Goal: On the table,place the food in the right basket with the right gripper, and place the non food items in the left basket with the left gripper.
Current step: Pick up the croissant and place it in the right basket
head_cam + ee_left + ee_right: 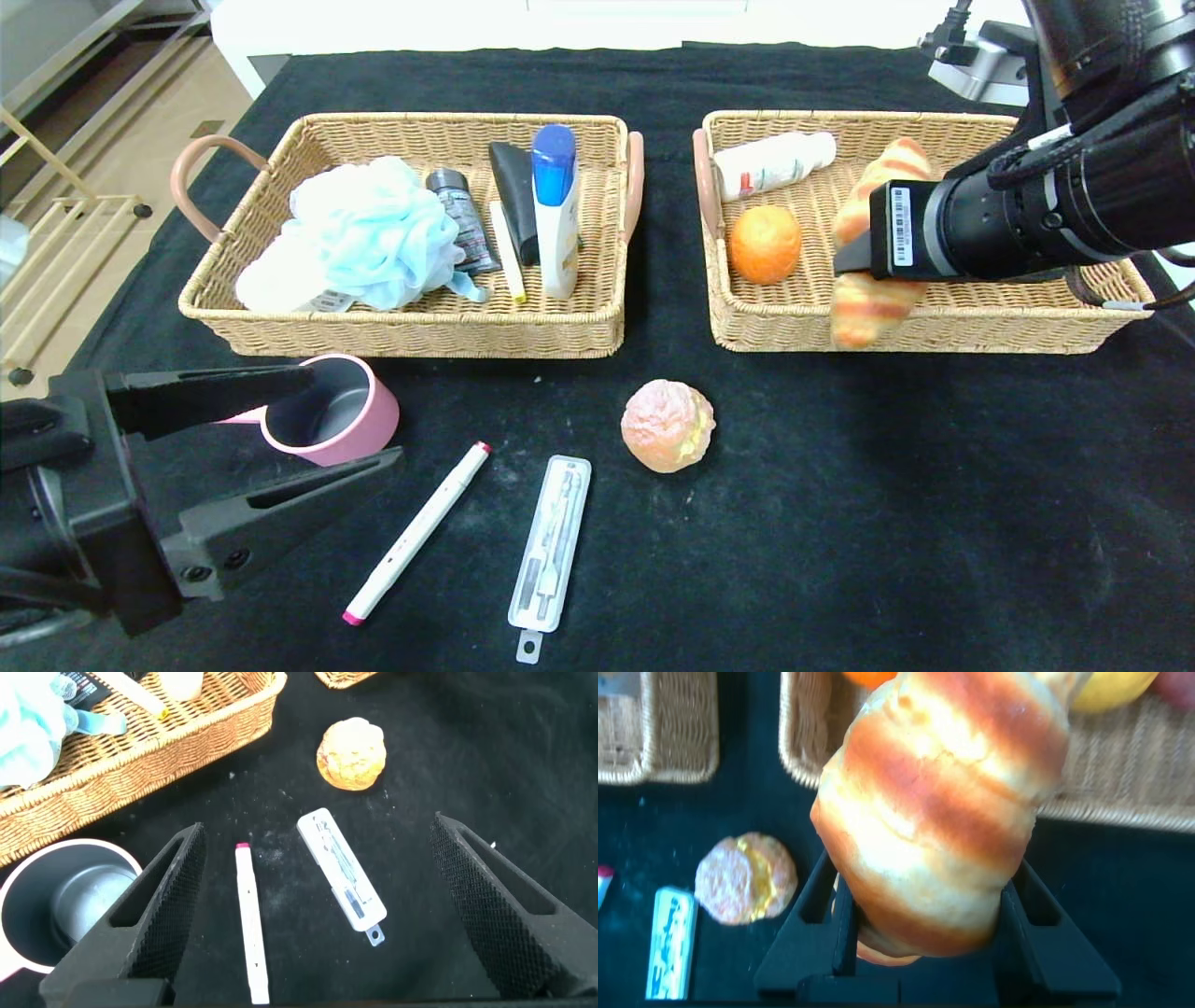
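Right gripper (854,257) is over the right basket (934,322), pressed onto a croissant (873,308). The croissant hangs lengthwise across the basket, its near end over the front rim. The right wrist view shows the striped pastry (938,812) pinched between the two black fingers (817,905).

Right basket also holds an orange (765,244) near its left wall and a white bottle (773,162) lying along the back-left corner.

Left gripper (345,420) hovers low over the near left part of the desk (840,513), fingers spread wide, holding nothing. A pink cup (331,411) stands upright between the two fingers in the head view.

Loose on the black desk: a white marker (417,532) with pink ends, a clear plastic case (551,546) just beside it, and a round pastry (667,425) a little past them, in front of the gap between the baskets.

Left basket (411,322) holds a blue bath sponge (369,233), a small dark bottle (462,219), a black tube (516,191), a yellow-tipped pen (507,252) and a white bottle with a blue cap (555,210).
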